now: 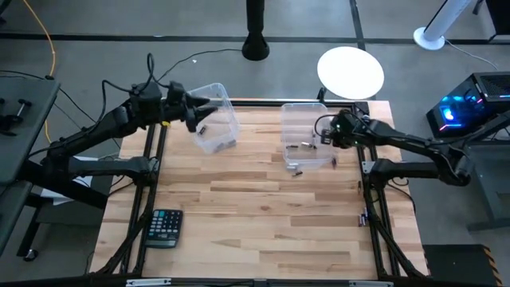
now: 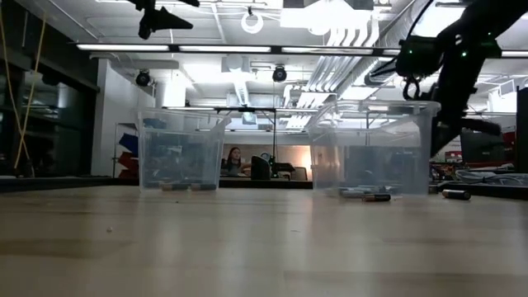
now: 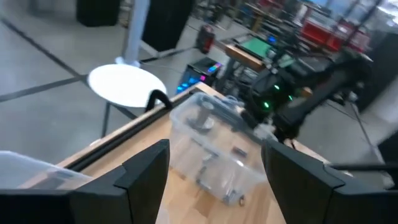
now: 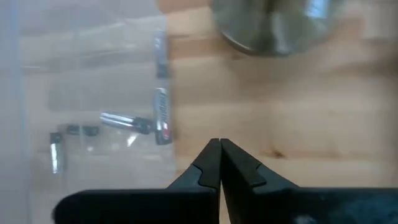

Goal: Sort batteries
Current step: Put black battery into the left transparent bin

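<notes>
Two clear plastic bins stand on the wooden table: the left bin (image 1: 217,121) (image 2: 181,153) and the right bin (image 1: 305,135) (image 2: 371,148). Small batteries lie on the floor of the left bin (image 1: 217,146) and of the right bin (image 1: 304,146) (image 4: 161,115). A loose battery (image 1: 297,171) (image 2: 375,196) lies on the table by the right bin's near wall, and another (image 2: 455,194) lies farther right. My left gripper (image 1: 199,109) (image 3: 214,168) hovers open above the left bin. My right gripper (image 1: 323,132) (image 4: 219,146) is shut, empty, beside the right bin's right wall.
A round silver metal object (image 4: 273,25) sits on the table just beyond my right gripper's fingertips. A black calculator (image 1: 165,227) lies near the table's near left corner. A white round stand (image 1: 351,72) is past the far edge. A person (image 2: 233,161) sits far behind.
</notes>
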{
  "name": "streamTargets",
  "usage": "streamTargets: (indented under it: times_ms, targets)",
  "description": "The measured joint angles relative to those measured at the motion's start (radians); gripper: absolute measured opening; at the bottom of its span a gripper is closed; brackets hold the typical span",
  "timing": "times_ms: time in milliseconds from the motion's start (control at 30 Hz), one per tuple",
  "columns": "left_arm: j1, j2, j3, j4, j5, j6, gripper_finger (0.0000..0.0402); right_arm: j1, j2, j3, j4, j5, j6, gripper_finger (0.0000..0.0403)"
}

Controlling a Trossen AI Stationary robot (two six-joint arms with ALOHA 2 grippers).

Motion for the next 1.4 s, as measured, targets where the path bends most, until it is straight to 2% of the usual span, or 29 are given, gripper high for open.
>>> streamTargets:
  times_ms: [133,233,367,533,767,967,1167,1267,1400]
  targets:
    - [0.000,-0.002,0.000,0.002,-0.052,-0.056,0.0245,0.000,0.005,-0.012,0.134,-0.038,-0.087,0.0003]
    - [0.000,-0.002,0.000,0.004,-0.068,-0.072,0.0245,0.008,0.005,-0.013,0.169,-0.057,-0.127,0.0003]
    - [0.000,-0.002,0.000,0.021,-0.083,-0.063,0.0245,0.026,0.003,-0.010,0.092,-0.053,-0.160,0.0014]
    - [0.001,-0.012,0.000,0.027,-0.086,-0.010,0.0245,0.047,0.006,-0.015,-0.013,-0.002,-0.155,0.0062]
    - [0.003,-0.036,0.000,0.039,-0.119,0.046,0.0245,0.050,0.005,-0.007,0.227,-0.005,-0.125,0.0118]
    - [0.034,-0.069,0.000,0.043,-0.122,0.069,0.0245,0.063,0.045,0.016,0.449,-0.027,-0.050,0.0122]
    - [0.075,-0.105,0.000,0.041,-0.121,0.082,0.0245,0.130,0.180,0.075,0.607,-0.087,-0.024,0.0122]
    - [0.088,-0.124,0.000,0.034,-0.120,0.112,0.0245,0.150,0.202,0.138,0.520,-0.075,-0.075,0.0122]
    - [0.105,-0.151,0.000,-0.004,-0.112,0.114,0.0245,0.144,0.162,0.218,0.211,0.067,-0.077,0.0122]
